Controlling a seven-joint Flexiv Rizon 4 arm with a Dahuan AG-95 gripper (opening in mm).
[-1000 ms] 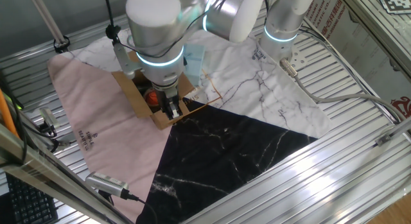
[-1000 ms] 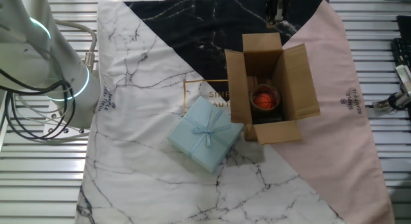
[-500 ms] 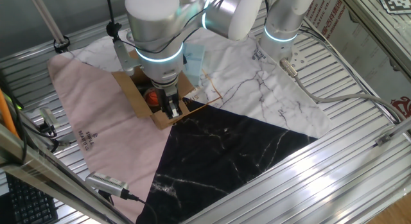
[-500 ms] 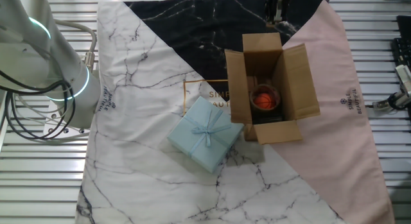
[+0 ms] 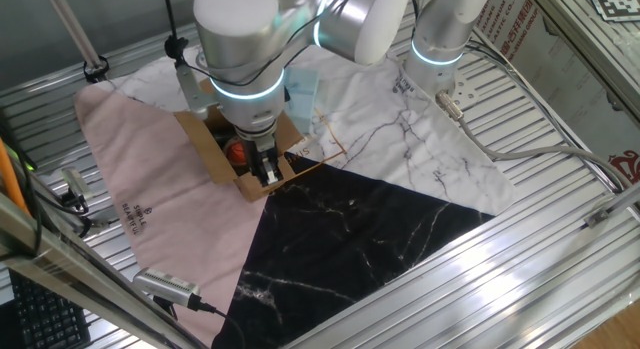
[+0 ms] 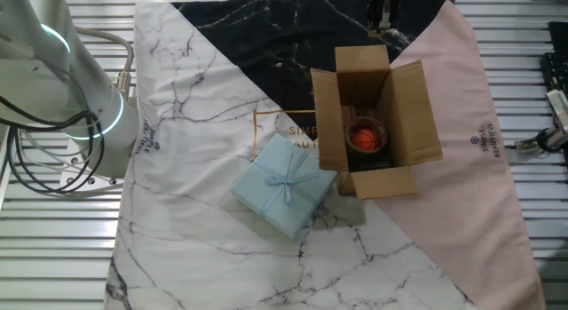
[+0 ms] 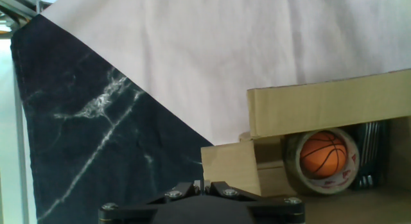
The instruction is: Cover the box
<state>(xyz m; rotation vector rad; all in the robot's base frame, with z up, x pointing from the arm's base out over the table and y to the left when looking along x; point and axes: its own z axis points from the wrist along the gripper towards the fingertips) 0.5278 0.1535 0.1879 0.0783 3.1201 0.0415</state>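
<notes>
The box (image 6: 414, 115) is a brown cardboard carton with all four flaps spread open, lying where the pink, black and white marbled cloths meet. Inside it sits a tape roll with an orange basketball-patterned ball (image 6: 363, 138). In one fixed view my gripper (image 5: 268, 173) points down at the flap of the box (image 5: 212, 149) on the black-cloth side. The hand view shows the gripper (image 7: 203, 185) shut with nothing between its fingers, just in front of that near flap (image 7: 230, 169), with the ball (image 7: 325, 153) beyond. The other fixed view catches only the fingers (image 6: 382, 12) at the top edge.
A pale blue gift box with a ribbon (image 6: 284, 186) lies on the white marbled cloth beside the carton. The arm's base (image 6: 62, 88) stands at the left. Cables and a black tool (image 5: 170, 286) lie on the metal slat table near the pink cloth's edge.
</notes>
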